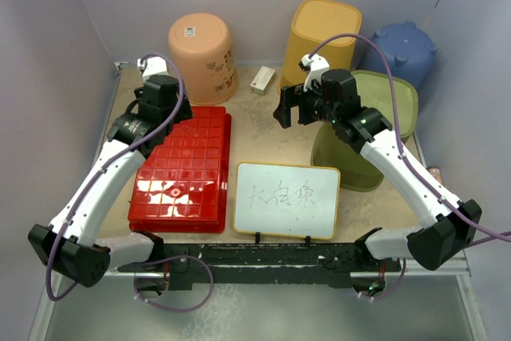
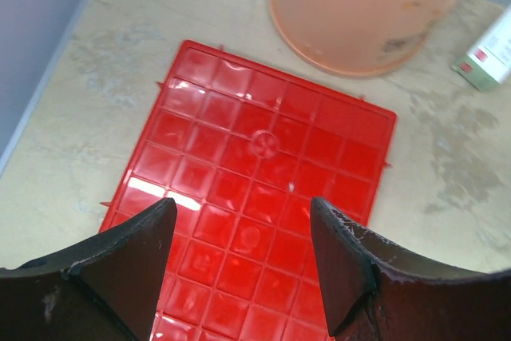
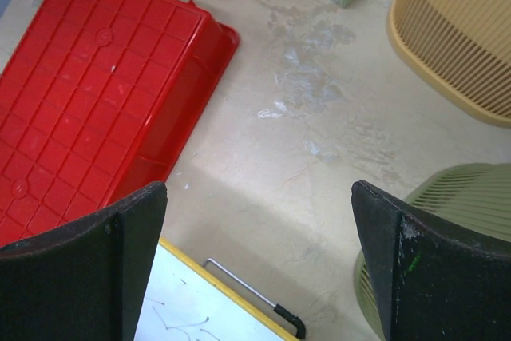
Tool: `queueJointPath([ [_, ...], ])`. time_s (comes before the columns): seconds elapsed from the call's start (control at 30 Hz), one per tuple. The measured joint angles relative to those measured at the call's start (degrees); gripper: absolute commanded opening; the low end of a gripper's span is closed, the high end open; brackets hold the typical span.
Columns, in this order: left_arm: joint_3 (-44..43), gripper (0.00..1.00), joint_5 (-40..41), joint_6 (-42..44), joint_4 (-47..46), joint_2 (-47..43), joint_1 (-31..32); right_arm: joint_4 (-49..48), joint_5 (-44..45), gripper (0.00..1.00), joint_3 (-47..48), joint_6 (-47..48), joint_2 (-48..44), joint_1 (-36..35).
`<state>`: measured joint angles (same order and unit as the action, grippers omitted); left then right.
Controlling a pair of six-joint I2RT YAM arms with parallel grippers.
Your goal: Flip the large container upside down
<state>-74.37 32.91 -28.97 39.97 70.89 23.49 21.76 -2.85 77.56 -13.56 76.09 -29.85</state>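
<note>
Crate [image 1: 184,169]: red, on the left half of the table [image 1: 271,129], between the bucket [image 1: 201,53] and the near edge. Ribbed grid base faces up and the rim sits on the table, so it reads as already inverted.
Left gripper [image 2: 243,213]: jaws spread, nothing between them. It hangs over the crate's far half, not touching; from the wrist view the base lies flat below.
Right gripper [image 1: 294,109]: jaws wide apart, empty, above bare table between the crate and the green basket [image 1: 399,101].
Why so: both arms are clear of the crate, which suits a finished flip with nothing left to steady.
Neighbours: the bucket just beyond the crate's far end, the whiteboard [image 1: 286,199] beside its near right corner; neither touches it.
Stage: looks done; a retreat is probably all that remains.
Risk: low, since the crate rests flat on its rim.
</note>
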Motion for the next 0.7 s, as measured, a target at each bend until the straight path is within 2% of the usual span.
queueJointPath([
  [0.17,0.13,0.70,6.99,-2.97,-0.07,0.87,-0.11,-0.17,3.15,1.00,-0.15,-0.11,-0.70,0.00],
  [0.27,0.31,0.77,9.20,-3.54,-0.79,0.70,-0.11,-1.01,4.31,1.00,-1.11,-0.46,-2.01,0.00],
  [0.7,8.76,0.78,12.96,-4.92,-10.73,-8.44,-0.11,-6.16,6.62,1.00,-6.56,-2.29,-8.50,0.00],
])
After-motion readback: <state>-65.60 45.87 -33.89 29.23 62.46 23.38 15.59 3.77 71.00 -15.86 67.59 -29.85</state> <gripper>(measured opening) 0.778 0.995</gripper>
